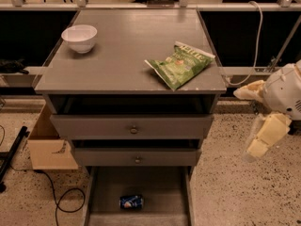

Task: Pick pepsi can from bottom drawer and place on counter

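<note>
- While the pepsi can (131, 201) lies on its side on the floor of the pulled-out bottom drawer (162, 187), a little left of middle, we judge ourselves at the reaching step, with nothing grasped yet.
- Our hand (248, 121) hangs to the right of the cabinet, about level with the upper drawers. Its two pale fingers are spread apart, empty, and well apart from the can.
- Next, we think, the hand must swing left, sink below the two upper drawer fronts and close across the can's round body.
- The counter (127, 55) carries a white bowl (79, 36) and a green chip bag (181, 64). The bare stretch between them looks fit for the placing.
</note>
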Controlling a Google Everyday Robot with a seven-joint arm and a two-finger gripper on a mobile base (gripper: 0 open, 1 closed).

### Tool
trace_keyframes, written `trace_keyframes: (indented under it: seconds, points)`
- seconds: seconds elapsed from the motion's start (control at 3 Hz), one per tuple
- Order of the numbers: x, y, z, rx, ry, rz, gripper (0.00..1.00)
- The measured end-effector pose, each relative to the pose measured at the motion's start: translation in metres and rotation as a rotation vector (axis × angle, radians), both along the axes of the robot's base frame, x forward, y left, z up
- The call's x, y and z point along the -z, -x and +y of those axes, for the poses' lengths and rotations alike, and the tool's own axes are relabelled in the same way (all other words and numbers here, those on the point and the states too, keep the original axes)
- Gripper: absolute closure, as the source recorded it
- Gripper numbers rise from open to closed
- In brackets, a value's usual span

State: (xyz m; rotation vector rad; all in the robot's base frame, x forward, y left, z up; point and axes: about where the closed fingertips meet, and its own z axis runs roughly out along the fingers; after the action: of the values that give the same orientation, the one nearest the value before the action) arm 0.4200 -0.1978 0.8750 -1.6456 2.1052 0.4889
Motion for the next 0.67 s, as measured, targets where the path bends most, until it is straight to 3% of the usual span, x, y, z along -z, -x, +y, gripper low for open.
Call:
trace_keyframes:
  seconds: [0.67]
  points:
    - [0.05, -0.015, 0.024, -0.059, 0.025, 0.056, 0.0]
